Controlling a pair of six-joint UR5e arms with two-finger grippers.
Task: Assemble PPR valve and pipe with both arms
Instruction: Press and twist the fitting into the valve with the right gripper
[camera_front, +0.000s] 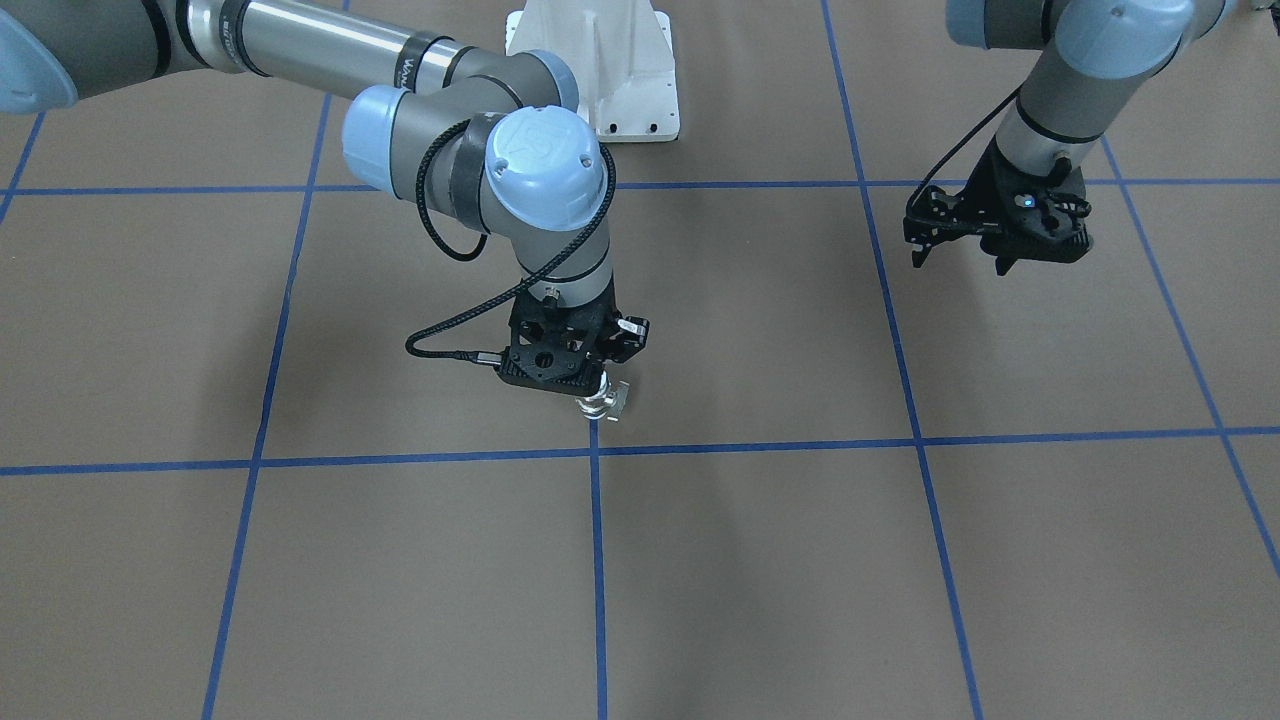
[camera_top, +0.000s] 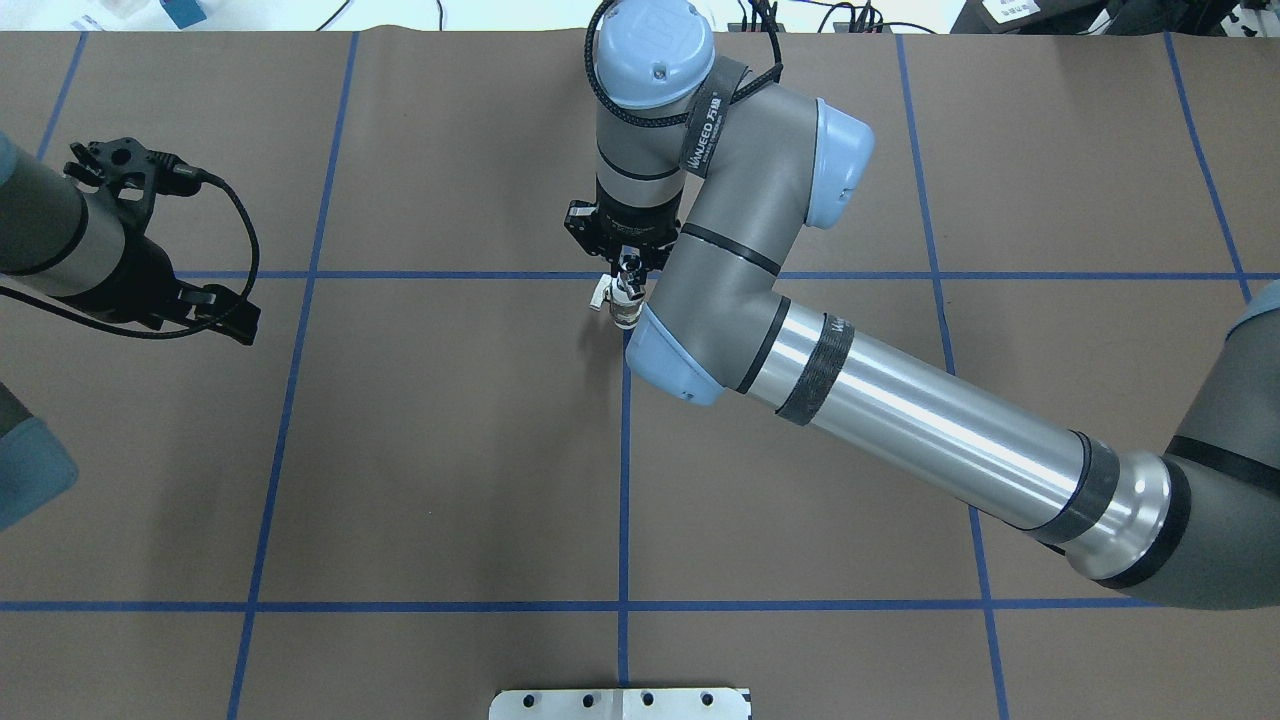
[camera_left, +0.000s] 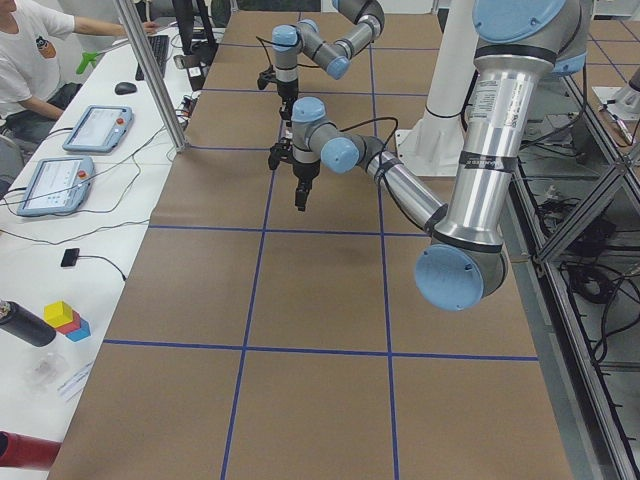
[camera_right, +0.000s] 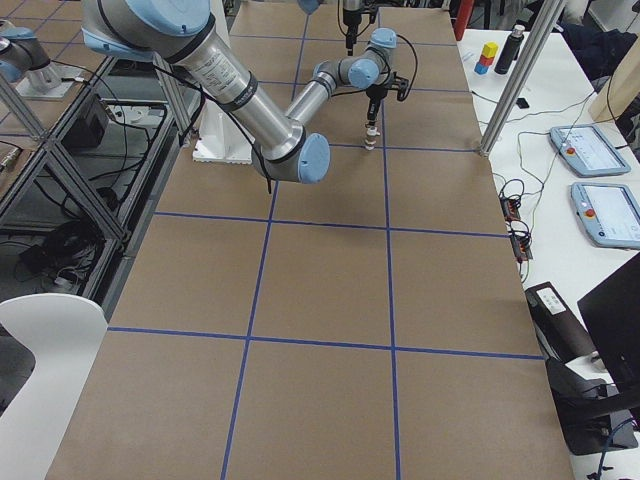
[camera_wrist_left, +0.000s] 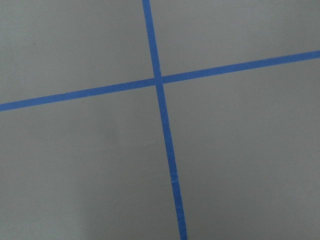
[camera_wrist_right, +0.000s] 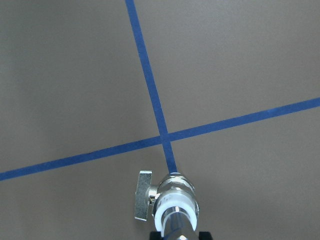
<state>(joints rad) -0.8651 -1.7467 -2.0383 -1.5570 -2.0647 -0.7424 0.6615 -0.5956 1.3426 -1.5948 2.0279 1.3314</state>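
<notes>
My right gripper points straight down over the middle of the table and is shut on the pipe, a short shiny silver cylinder. The pipe's lower end sits in the white ring of the PPR valve, which hangs below it just above a blue tape crossing. The valve's small side handle sticks out sideways. The valve also shows in the front view and the overhead view. My left gripper is open and empty, held above the table far to the side. The left wrist view shows only tape.
The brown table cover carries a grid of blue tape lines. The white pedestal base stands at the robot's edge. Tablets, coloured blocks and a seated person are beyond the table's far side.
</notes>
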